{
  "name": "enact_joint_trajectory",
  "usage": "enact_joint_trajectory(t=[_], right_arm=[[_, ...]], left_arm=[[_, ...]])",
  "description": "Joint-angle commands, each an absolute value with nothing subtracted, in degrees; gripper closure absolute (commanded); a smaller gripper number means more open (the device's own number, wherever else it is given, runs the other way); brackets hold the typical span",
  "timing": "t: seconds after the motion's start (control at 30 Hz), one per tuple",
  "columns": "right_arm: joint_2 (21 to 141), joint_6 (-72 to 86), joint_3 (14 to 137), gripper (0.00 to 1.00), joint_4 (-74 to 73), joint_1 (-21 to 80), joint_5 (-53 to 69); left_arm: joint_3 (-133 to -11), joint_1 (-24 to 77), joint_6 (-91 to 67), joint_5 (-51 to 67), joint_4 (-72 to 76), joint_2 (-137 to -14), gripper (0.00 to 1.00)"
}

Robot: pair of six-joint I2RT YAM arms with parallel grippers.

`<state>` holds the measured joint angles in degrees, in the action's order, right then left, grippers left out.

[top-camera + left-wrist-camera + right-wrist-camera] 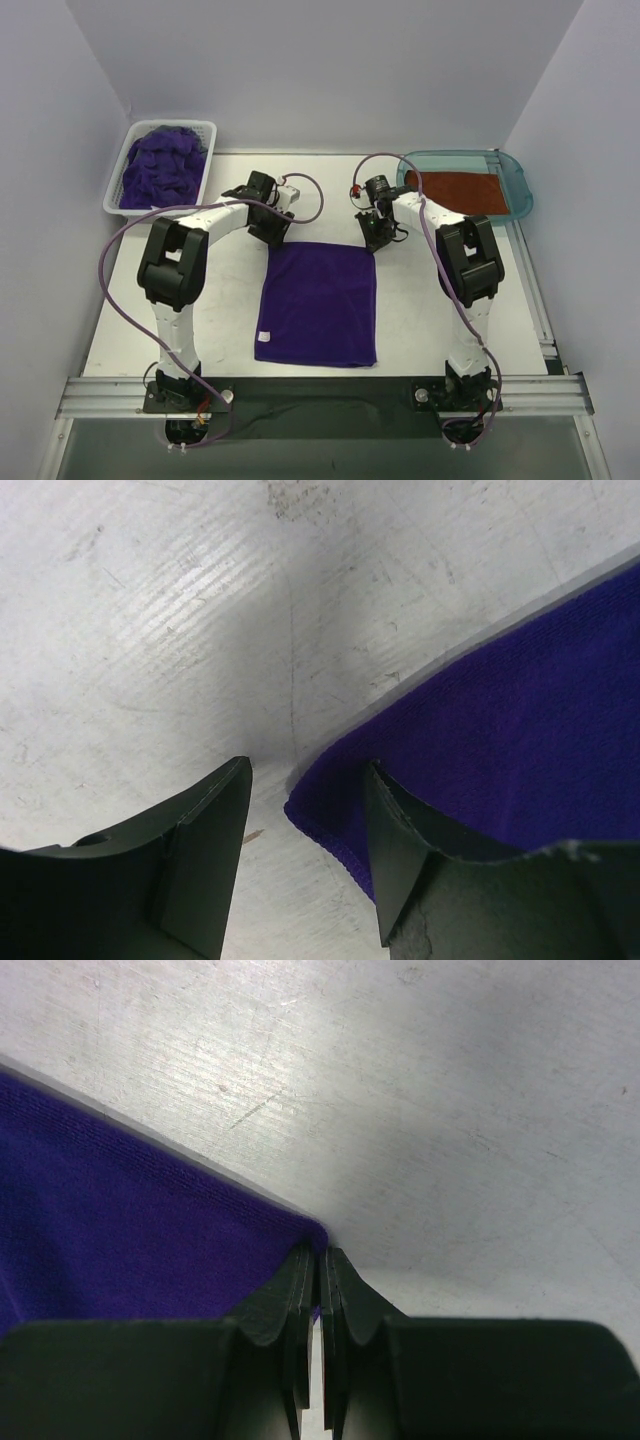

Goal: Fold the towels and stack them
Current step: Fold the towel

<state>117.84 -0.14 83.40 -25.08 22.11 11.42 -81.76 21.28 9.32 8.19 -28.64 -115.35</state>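
A purple towel [318, 303] lies spread flat on the table between the arms. My left gripper [272, 232] is at its far left corner. In the left wrist view it [308, 765] stands open, and the towel's corner [330, 820] lies between the jaws without being pinched. My right gripper [375, 236] is at the far right corner. In the right wrist view it [320, 1252] is shut on that corner of the purple towel [150, 1230]. A rust-orange towel [462, 190] lies flat in the teal tray. More purple towels [158, 168] are heaped in the white basket.
The white slotted basket [207, 160] stands at the far left and the teal tray [520, 180] at the far right. The white table [420, 320] is walled on three sides. A metal rail [320, 392] runs along the near edge at the arm bases.
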Motion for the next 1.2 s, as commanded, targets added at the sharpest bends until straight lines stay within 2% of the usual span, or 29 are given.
enact_joint_trajectory(t=[0.0,0.4,0.7,1.03,1.17], right_arm=[[117.86,-1.05,81.04,1.00,-30.85,22.41,12.48],[117.86,-1.05,80.86,1.00,-30.94,22.32,12.48],[117.95,-1.05,80.86,1.00,-30.94,22.24,12.22],[117.69,-0.97,80.86,1.00,-30.85,22.15,12.13],[117.77,-0.97,80.86,1.00,-30.85,22.15,12.13]], left_arm=[[-83.15,21.09,10.72,9.58,-30.32,-116.01,0.42],[-83.50,21.09,12.22,7.29,-33.57,-119.00,0.51],[-83.23,20.66,13.36,3.34,-35.86,-118.65,0.48],[-83.67,19.95,13.36,4.13,-36.56,-117.68,0.50],[-83.50,19.95,13.27,4.74,-37.18,-118.65,0.65]])
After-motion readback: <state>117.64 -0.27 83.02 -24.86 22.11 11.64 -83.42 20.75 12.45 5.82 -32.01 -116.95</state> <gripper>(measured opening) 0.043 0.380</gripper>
